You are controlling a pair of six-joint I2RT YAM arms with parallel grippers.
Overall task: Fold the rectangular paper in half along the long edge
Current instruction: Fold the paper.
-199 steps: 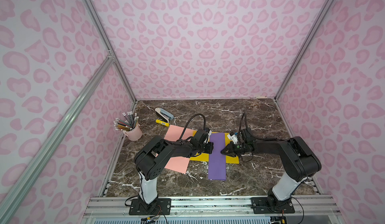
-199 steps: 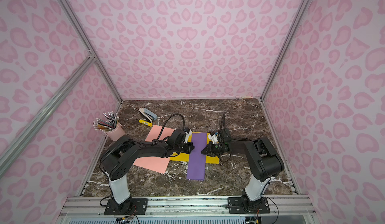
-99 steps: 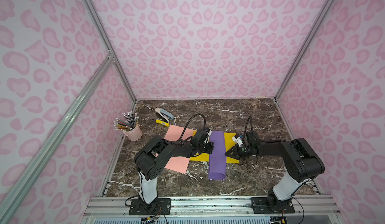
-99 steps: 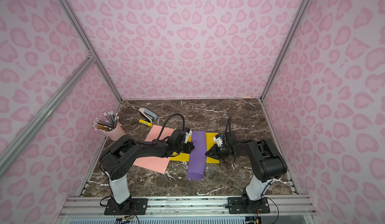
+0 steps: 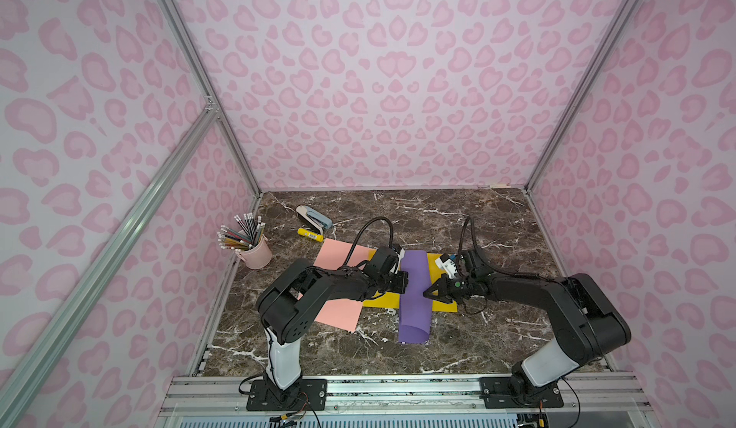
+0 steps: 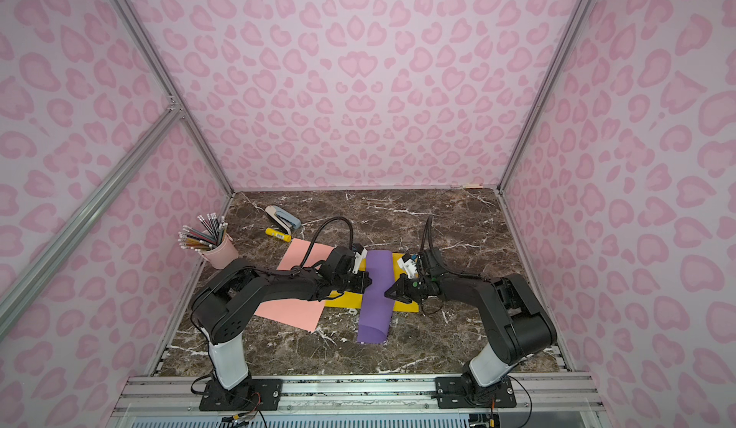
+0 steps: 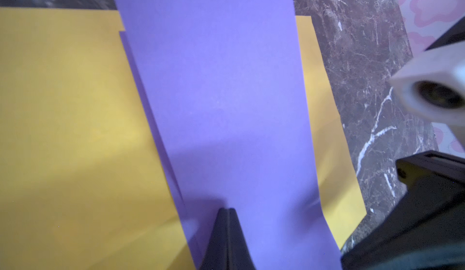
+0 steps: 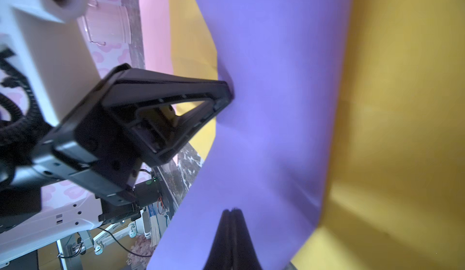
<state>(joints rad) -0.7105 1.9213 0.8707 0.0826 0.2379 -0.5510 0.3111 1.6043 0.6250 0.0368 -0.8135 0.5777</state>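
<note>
I keep the left claw (image 5: 403,281) and right claw (image 5: 426,292), both shut and empty, on the purple paper (image 5: 415,306), pressing firmly along its crease.

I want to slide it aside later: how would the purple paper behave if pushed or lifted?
Likely floppy: the purple paper dents where the left gripper presses its edge. Its near end bulges open, so it would probably spring back open. Lying on smooth yellow paper, it may slide easily.
</note>
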